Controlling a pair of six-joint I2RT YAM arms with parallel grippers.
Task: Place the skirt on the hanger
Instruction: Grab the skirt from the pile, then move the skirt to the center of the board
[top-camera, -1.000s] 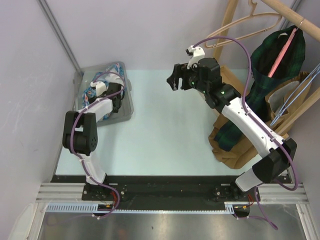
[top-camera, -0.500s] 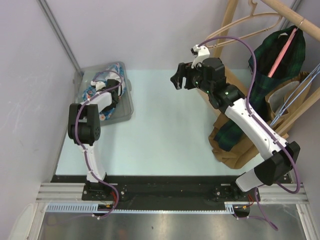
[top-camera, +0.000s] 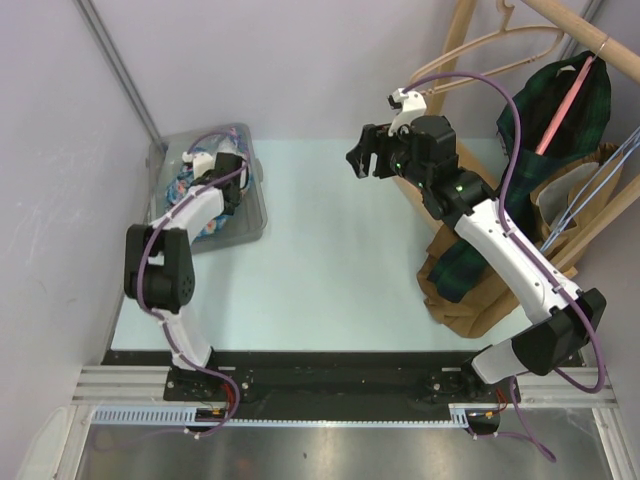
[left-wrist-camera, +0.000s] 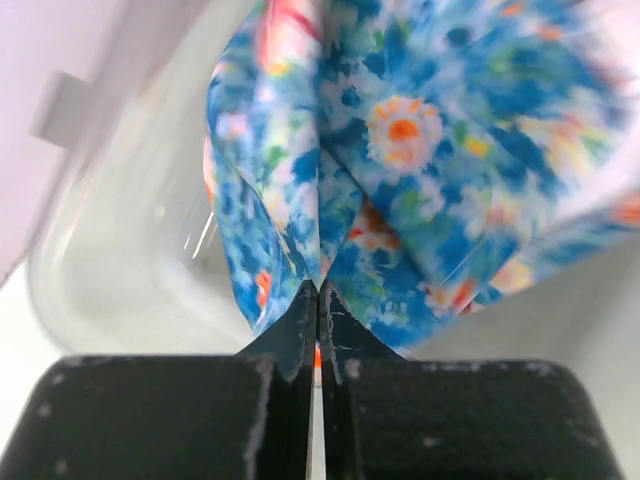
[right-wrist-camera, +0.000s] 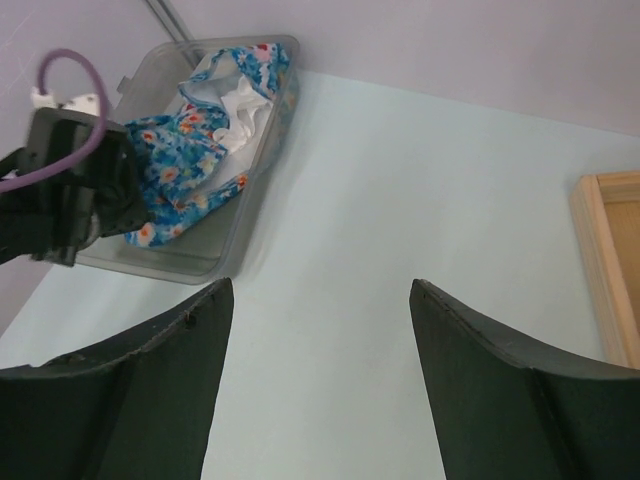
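The skirt (top-camera: 205, 222) is blue floral cloth lying bunched in a clear plastic bin (top-camera: 252, 228) at the table's back left. My left gripper (top-camera: 224, 166) is down in the bin, shut on a fold of the skirt (left-wrist-camera: 420, 150), which bulges out past the closed fingertips (left-wrist-camera: 318, 290). My right gripper (top-camera: 360, 160) hangs open over the middle-back of the table, with nothing between its fingers (right-wrist-camera: 320, 290). From there the skirt (right-wrist-camera: 180, 170) and the bin (right-wrist-camera: 150, 265) lie off to its left. A pale empty hanger (top-camera: 500, 45) hangs from the wooden rack (top-camera: 590, 25) at the top right.
On the rack a dark green plaid garment (top-camera: 560, 110) hangs from a pink hanger (top-camera: 565, 100), and a blue wire hanger (top-camera: 610, 170) hangs beside it. Brown and plaid cloth (top-camera: 470, 310) is piled at the rack's foot, by the right arm. The wall runs close behind the bin.
My left gripper has closed on the skirt inside the bin, and its elbow has swung left. My right gripper has drifted a little to the right, still open.
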